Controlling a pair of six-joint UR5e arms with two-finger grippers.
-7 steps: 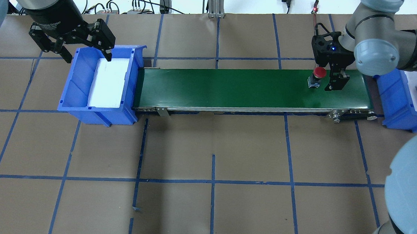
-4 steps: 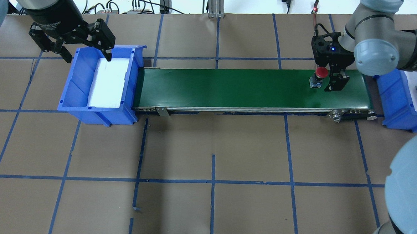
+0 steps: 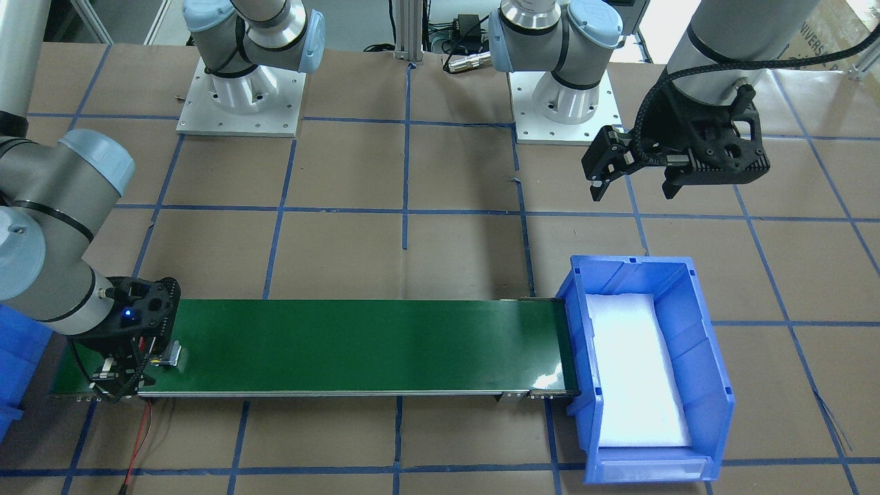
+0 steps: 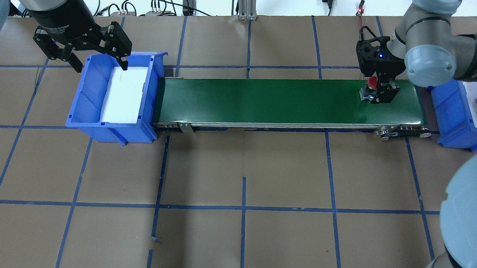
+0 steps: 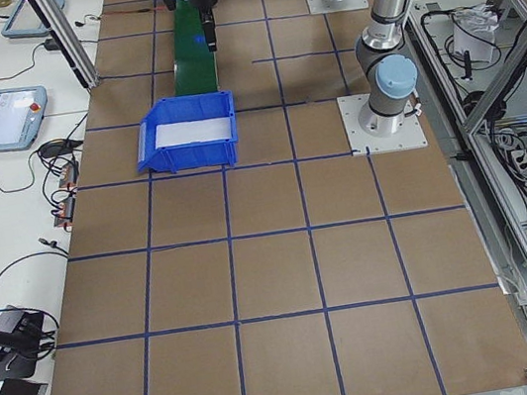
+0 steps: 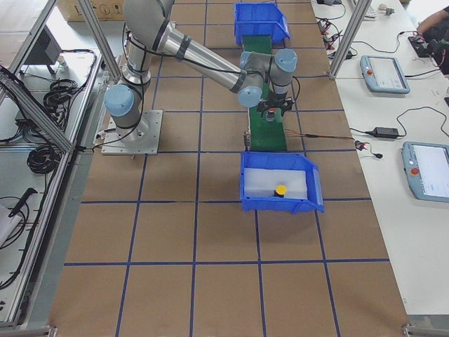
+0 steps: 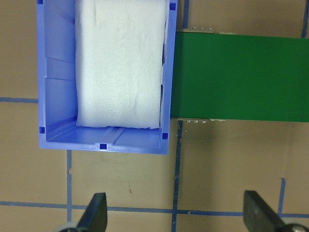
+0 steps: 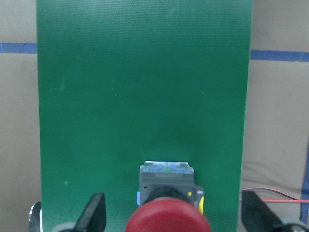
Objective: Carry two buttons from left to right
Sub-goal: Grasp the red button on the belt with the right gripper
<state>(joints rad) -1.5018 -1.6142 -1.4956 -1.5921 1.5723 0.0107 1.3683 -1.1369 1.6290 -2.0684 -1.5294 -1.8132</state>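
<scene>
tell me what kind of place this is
Probably a robotics lab: a table taped into a blue grid, a green conveyor belt between blue bins, teach pendants on a side bench.

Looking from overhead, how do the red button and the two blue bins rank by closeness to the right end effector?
1. Red button, at the right end effector.
2. Right blue bin, just beyond the belt.
3. Left blue bin, at the belt's far end.
</scene>
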